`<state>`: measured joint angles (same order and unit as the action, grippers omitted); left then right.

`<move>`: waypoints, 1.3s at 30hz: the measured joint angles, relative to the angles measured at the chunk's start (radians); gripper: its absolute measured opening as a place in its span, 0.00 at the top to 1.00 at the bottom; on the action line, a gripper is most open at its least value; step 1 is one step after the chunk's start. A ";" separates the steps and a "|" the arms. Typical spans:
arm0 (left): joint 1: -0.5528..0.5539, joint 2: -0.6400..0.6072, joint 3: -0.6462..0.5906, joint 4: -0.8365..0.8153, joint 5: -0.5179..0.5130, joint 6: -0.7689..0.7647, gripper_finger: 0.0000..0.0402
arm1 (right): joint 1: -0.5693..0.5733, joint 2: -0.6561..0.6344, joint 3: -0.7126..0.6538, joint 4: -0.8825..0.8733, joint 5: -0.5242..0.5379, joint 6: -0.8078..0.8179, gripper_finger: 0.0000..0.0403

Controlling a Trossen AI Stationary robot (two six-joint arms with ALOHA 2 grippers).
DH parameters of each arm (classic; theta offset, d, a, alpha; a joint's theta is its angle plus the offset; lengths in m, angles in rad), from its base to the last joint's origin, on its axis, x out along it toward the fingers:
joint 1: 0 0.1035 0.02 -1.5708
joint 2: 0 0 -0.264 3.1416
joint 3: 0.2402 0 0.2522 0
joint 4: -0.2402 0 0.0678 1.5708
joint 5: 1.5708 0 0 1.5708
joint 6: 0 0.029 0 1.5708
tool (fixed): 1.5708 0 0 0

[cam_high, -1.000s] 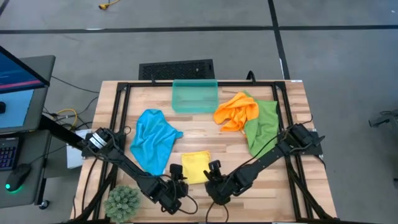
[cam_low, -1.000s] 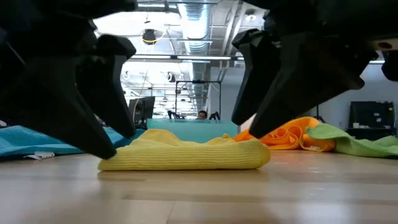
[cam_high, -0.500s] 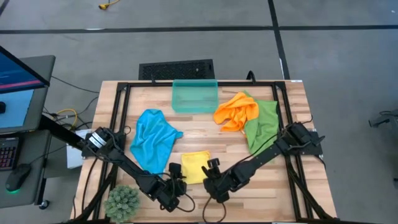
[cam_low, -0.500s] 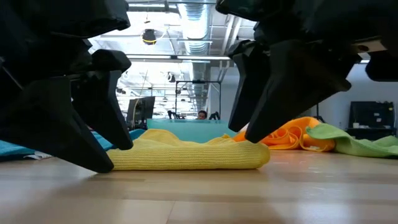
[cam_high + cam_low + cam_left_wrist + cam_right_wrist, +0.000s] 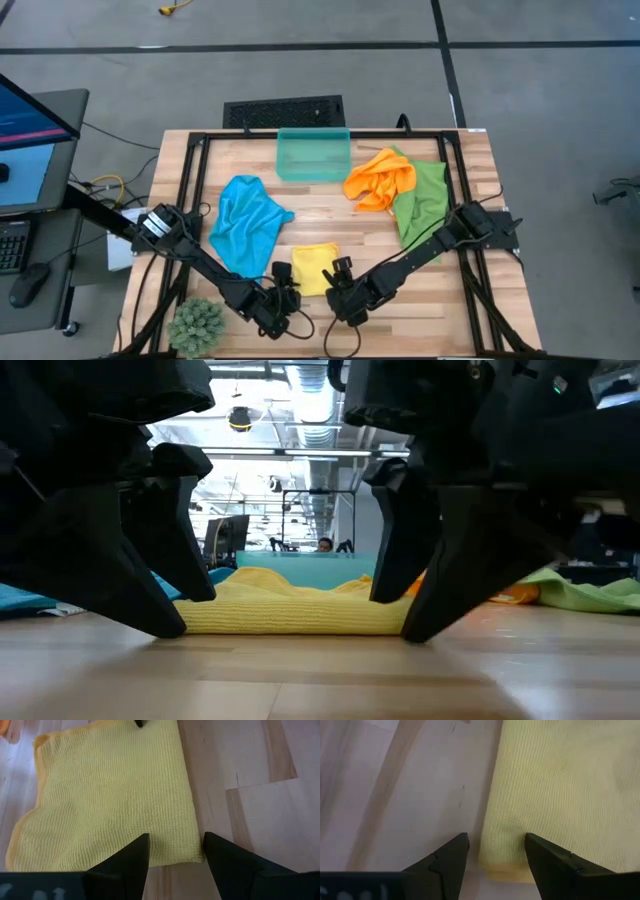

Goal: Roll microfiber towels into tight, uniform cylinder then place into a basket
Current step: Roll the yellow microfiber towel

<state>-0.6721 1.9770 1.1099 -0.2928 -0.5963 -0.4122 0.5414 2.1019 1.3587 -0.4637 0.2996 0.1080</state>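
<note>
In the low view my left pincer (image 5: 165,575) and right pincer (image 5: 425,565) fill the foreground and cover both ends of the yellow towel (image 5: 290,610). The basket (image 5: 310,565) shows only as a teal strip above that towel. The blue towel (image 5: 25,600) is cut off by the picture's edge. The orange towel (image 5: 515,595) is mostly hidden behind my right pincer. Both wrist views crop the yellow towel.

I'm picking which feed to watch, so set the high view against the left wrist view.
Only the high view shows the basket, the blue towel and the green towel. The left wrist view gives the closer look at the left gripper open, straddling the yellow towel's corner. Both show the yellow towel and wooden table.
</note>
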 joint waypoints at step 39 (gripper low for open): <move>0.023 -0.084 0.005 -0.012 0.300 -0.252 0.99 | 0.002 0.006 0.032 0.032 -0.169 0.146 0.98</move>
<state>-0.6487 1.8926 1.1149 -0.3053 -0.2961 -0.6641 0.5430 2.1076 1.3905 -0.4318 0.1303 0.2535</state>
